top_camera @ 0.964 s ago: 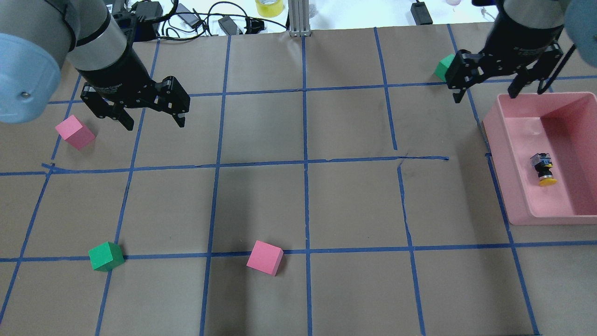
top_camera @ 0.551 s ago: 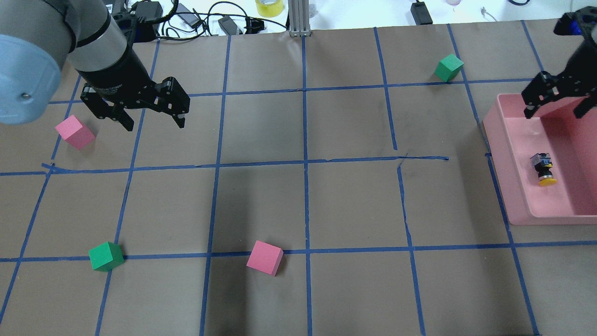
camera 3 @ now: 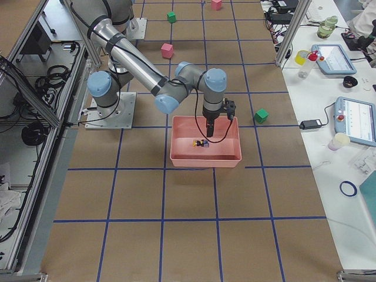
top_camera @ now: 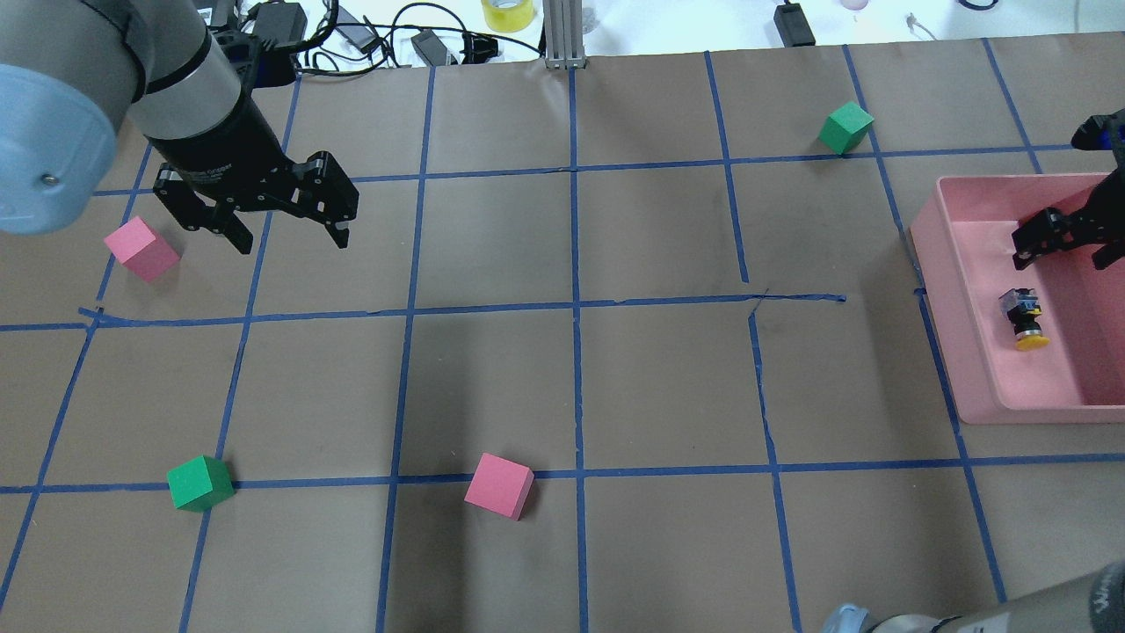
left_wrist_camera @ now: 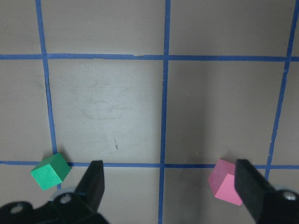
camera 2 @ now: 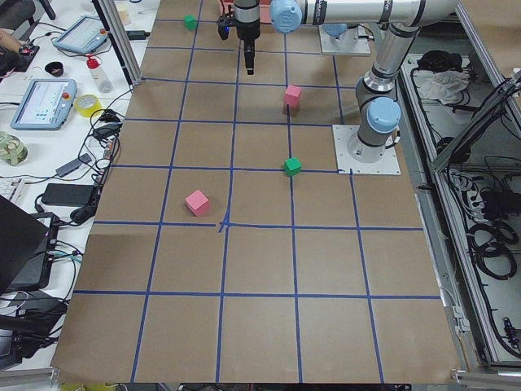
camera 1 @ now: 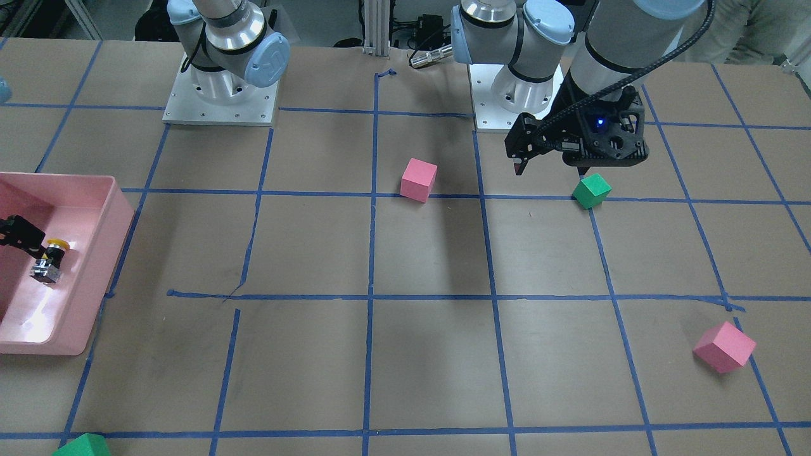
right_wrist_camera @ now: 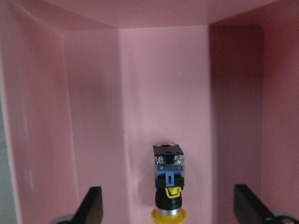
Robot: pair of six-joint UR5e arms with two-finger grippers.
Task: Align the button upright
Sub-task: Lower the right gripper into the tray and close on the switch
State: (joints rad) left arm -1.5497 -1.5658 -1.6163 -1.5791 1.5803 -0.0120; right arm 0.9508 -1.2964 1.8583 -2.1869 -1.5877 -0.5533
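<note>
Button (top_camera: pixel 1022 318) lying on its side in pink bin (top_camera: pixel 947 338), just under right gripper (top_camera: pixel 1060 261); jaws apart, empty. Grasp and uprighting not yet done.

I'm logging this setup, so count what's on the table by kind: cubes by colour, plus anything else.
Pink cubes: 2
Green cubes: 2
Button: 1
Pink bin: 1
Total: 6
</note>
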